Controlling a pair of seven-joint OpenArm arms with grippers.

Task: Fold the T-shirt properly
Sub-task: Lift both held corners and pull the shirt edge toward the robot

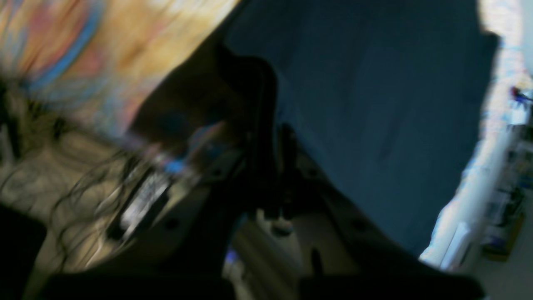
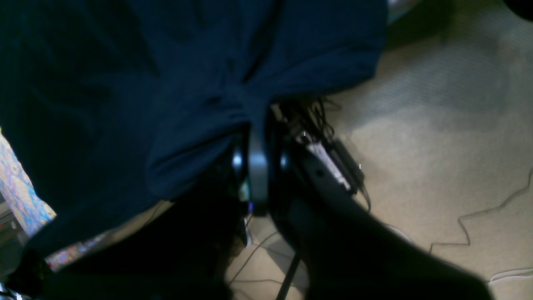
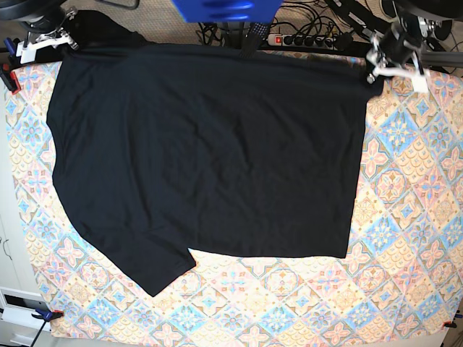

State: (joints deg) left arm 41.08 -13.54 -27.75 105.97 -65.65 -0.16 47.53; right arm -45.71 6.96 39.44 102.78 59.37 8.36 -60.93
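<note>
The black T-shirt (image 3: 210, 152) lies spread on the patterned tablecloth (image 3: 412, 217), with one sleeve pointing to the front left. My right gripper (image 3: 69, 29) is at the shirt's far left corner. In the right wrist view it (image 2: 256, 125) is shut on a bunched fold of the dark cloth (image 2: 166, 83). My left gripper (image 3: 372, 69) is at the shirt's far right corner. The left wrist view is blurred; there the fingers (image 1: 270, 166) stand close together at the edge of the cloth (image 1: 374, 83).
A power strip (image 3: 304, 40) and cables lie on the floor beyond the table's far edge. A blue object (image 3: 224, 9) sits at the top centre. Clamps (image 3: 7, 76) hold the tablecloth at the table's edges. Beige carpet with cables (image 2: 437, 146) is below my right gripper.
</note>
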